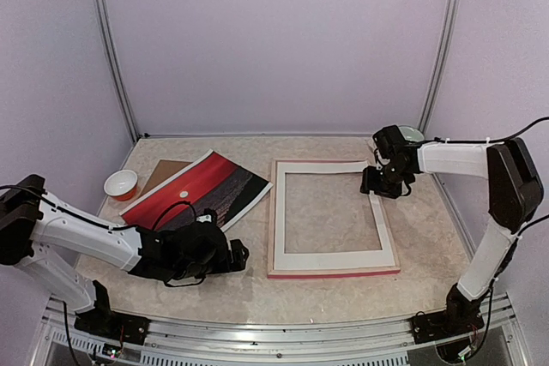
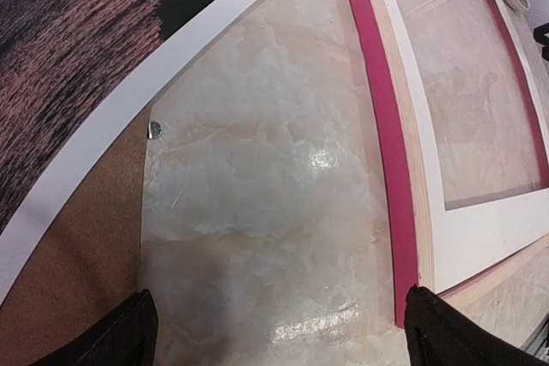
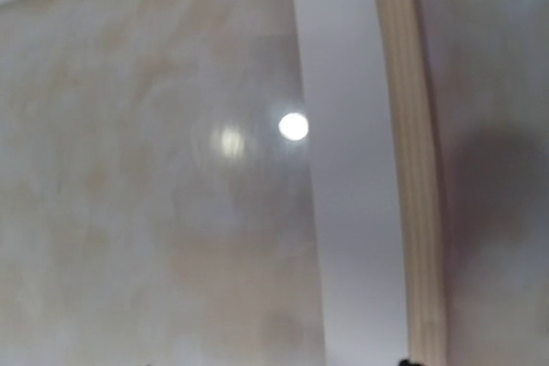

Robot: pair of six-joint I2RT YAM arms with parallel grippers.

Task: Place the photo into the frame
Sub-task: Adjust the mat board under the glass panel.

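The photo (image 1: pixel 202 186), a red sunset print with a white border, lies tilted at the left on a brown backing board (image 1: pixel 163 173); the left wrist view shows the photo's dark sea corner (image 2: pixel 69 49). The frame (image 1: pixel 273 212) lies flat mid-table, pale wood up, with its pink edge (image 2: pixel 382 109) at the side. A white mat (image 1: pixel 334 259) rests in it. My left gripper (image 1: pixel 240 255) (image 2: pixel 279 332) hovers open over bare table between photo and frame. My right gripper (image 1: pixel 375 184) (image 3: pixel 279 363) is low over the frame's far right corner. Its tips stand apart over the mat strip (image 3: pixel 352 212) and wood rail (image 3: pixel 416 212), blurred.
An orange and white bowl (image 1: pixel 121 183) stands at the far left beside the board. A small metal clip (image 2: pixel 155 130) lies on the table by the board's edge. A round pale object (image 1: pixel 412 133) sits behind the right gripper. Walls and metal posts close in the table.
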